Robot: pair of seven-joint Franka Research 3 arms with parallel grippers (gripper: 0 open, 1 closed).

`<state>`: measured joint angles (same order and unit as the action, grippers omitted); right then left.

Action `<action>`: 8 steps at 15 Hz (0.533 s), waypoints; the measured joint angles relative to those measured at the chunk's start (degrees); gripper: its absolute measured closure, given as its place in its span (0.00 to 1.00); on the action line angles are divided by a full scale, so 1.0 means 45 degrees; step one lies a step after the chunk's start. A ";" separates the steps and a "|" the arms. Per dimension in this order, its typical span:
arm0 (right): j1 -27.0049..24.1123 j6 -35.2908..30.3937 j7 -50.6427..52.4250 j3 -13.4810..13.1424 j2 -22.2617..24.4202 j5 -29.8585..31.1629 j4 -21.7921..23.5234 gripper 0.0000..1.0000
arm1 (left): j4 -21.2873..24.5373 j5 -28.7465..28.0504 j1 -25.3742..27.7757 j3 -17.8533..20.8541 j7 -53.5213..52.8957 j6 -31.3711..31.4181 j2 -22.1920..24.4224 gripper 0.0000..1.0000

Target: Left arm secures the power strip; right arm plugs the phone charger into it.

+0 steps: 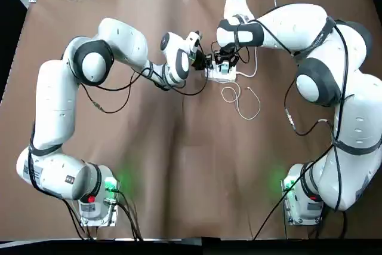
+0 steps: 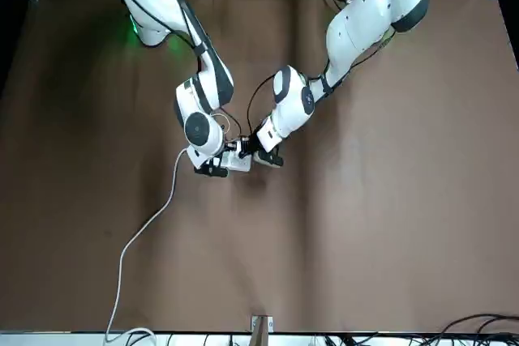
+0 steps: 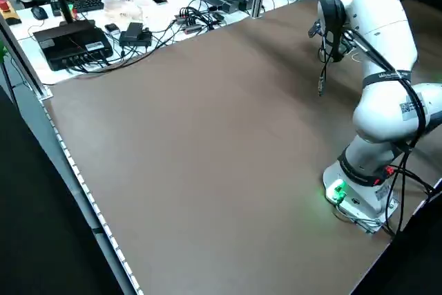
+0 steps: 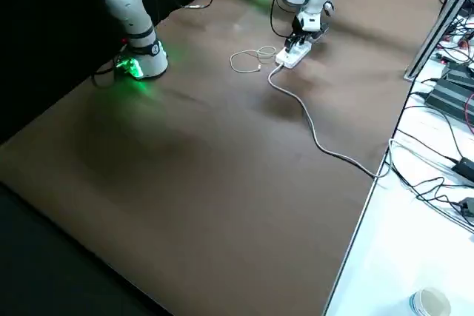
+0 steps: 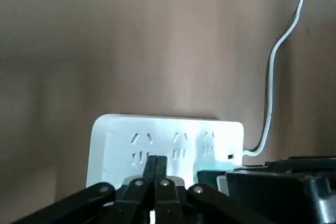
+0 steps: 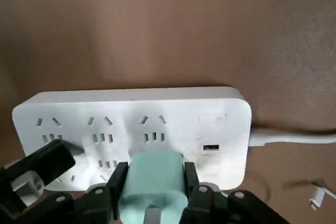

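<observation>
The white power strip (image 6: 136,111) lies flat on the brown table, its thick white cord (image 4: 318,138) running off toward the table's edge. My left gripper (image 5: 156,160) is shut, its joined fingertips pressing down on the strip (image 5: 168,137) at one end socket. My right gripper (image 6: 153,183) is shut on the teal phone charger (image 6: 152,171), held upright over the socket nearest the cord end. The charger's prongs are hidden. Its thin white cable (image 1: 242,101) loops on the table beside the strip (image 1: 222,77). From overhead both grippers, left (image 1: 202,61) and right (image 1: 224,67), meet above the strip.
A desk with a keyboard, boxes and cables (image 3: 131,32) borders the table's far edge. More cables and adapters (image 4: 452,101) lie on a white surface beside the table. The thick cord crosses the table (image 2: 146,232) toward that edge.
</observation>
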<state>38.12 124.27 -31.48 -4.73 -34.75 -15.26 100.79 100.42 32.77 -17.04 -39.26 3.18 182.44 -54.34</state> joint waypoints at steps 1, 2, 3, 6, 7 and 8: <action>0.0010 0.0010 -0.0002 -0.0002 0.0004 0.0013 0.0008 0.52 | 0.0000 0.0000 0.0000 0.0000 0.0000 0.0000 0.0000 0.99; 0.0024 0.0019 -0.0004 -0.0005 0.0007 0.0038 0.0013 0.52 | 0.0000 0.0000 0.0000 0.0000 0.0000 0.0000 0.0000 0.99; 0.0042 0.0026 -0.0007 -0.0011 0.0009 0.0069 0.0015 0.52 | 0.0000 0.0000 0.0000 0.0000 0.0000 0.0000 0.0000 0.99; 0.0120 0.0043 -0.0033 -0.0055 0.0011 0.0151 0.0020 0.52 | 0.0000 0.0000 0.0000 0.0000 0.0000 0.0000 0.0000 0.99; 0.0141 0.0045 -0.0036 -0.0070 0.0011 0.0159 0.0021 0.52 | 0.0000 0.0000 0.0000 0.0000 0.0000 0.0000 0.0000 0.99; 0.0177 0.0050 -0.0038 -0.0093 0.0012 0.0182 0.0023 0.52 | 0.0000 0.0000 0.0000 0.0000 0.0000 0.0000 0.0000 0.99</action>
<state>38.92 124.49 -31.65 -5.15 -34.70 -14.45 100.90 100.43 32.77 -17.04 -39.26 3.18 182.44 -54.35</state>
